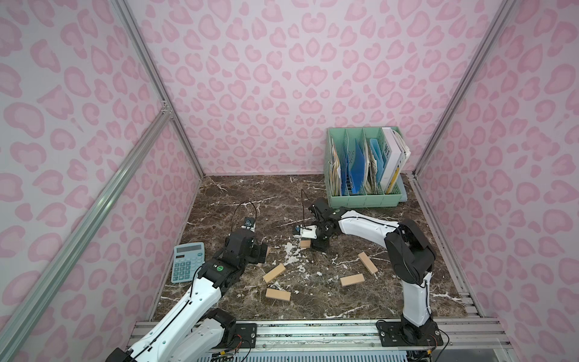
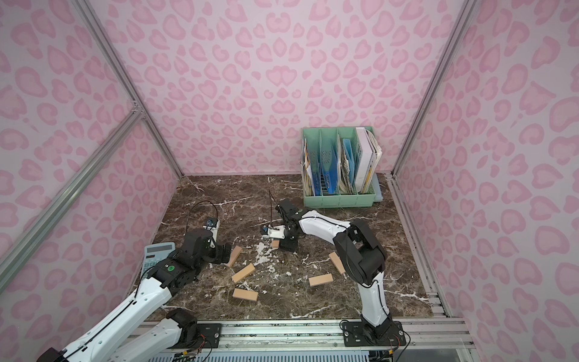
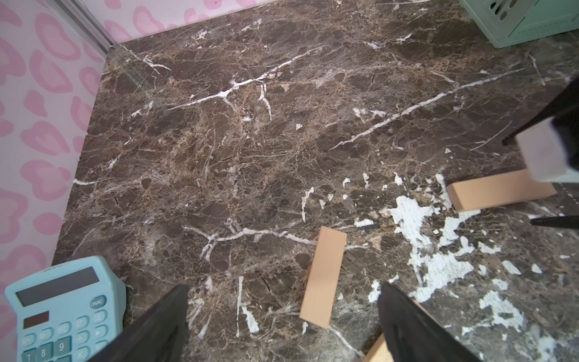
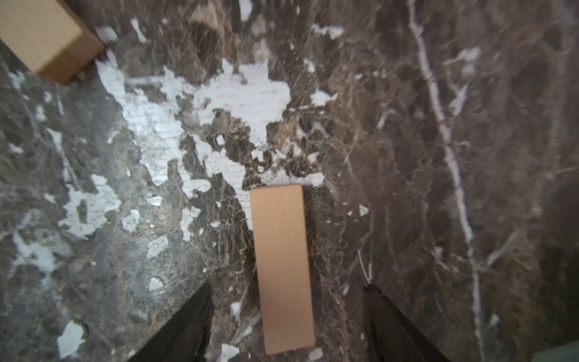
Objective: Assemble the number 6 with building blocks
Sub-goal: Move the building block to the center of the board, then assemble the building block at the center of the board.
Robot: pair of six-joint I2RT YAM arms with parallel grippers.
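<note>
Calc (image 1: 188, 261) sitting far L, left gripper (image 3: 283, 294) hanging wide-open just by a plank (image 3: 324, 277), two planks (image 1: 274, 272) lying loose in the middle, right gripper (image 4: 288, 299) straddling another plank (image 4: 282, 266), jaws parted, not touching it, two more planks (image 1: 352, 280) lying R, unjoined.

The left end effector (image 3: 284, 288) hangs over the marble desk (image 3: 219, 156), black fingers (image 3: 156, 322) spread wide. A pale plank (image 3: 324, 277) lies between their tips, touching neither. A second plank (image 3: 498, 194) lies farther off, one end hidden by a blurred grey-white part (image 3: 542, 156). A blue calculator (image 3: 65, 310) sits beside the pink wall (image 3: 37, 94).
</note>
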